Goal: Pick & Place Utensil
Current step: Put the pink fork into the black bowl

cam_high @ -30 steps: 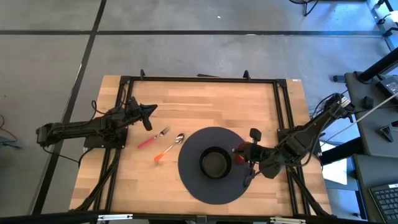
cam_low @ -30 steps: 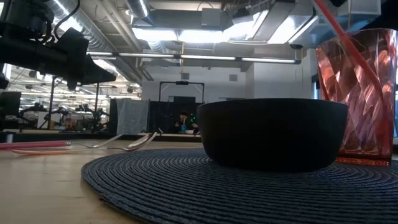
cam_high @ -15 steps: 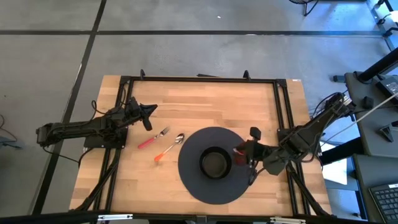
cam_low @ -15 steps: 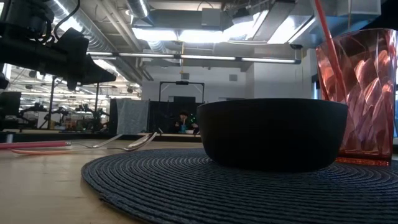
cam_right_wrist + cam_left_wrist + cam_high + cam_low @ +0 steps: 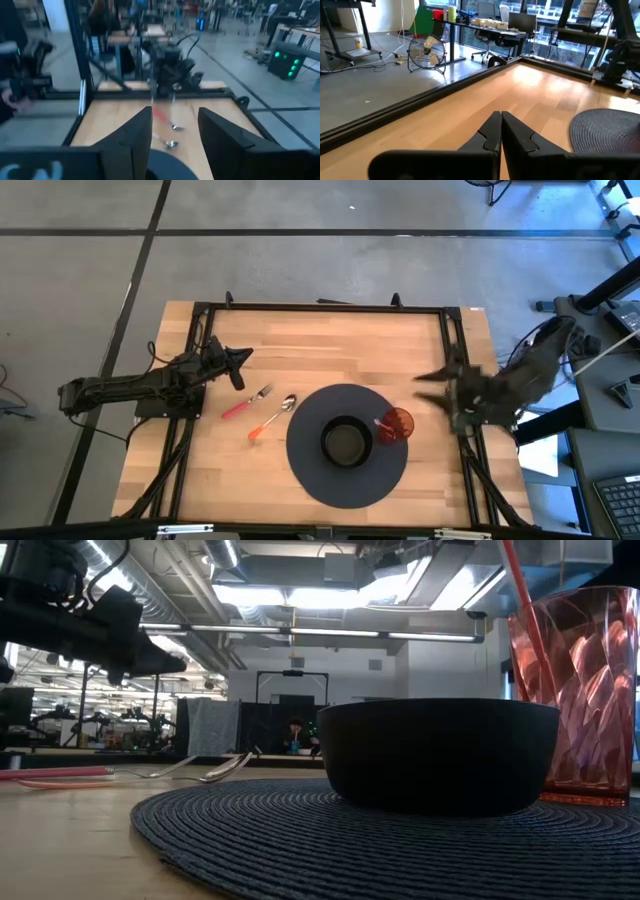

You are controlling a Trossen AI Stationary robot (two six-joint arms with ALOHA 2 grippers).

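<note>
The right gripper [image 5: 428,387] no longer sits at the red cup [image 5: 397,424]; it is now pulled back to the right, fingers parted, leaving the cup standing on the round mat [image 5: 310,470] beside the bowl [image 5: 346,442].

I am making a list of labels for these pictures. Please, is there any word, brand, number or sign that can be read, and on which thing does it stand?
None can be read in any view.
Red cup, black bowl, round mat, fork, spoon: no print visible.
Room beyond the table: signs, if any, are too small or blurred to read.
</note>
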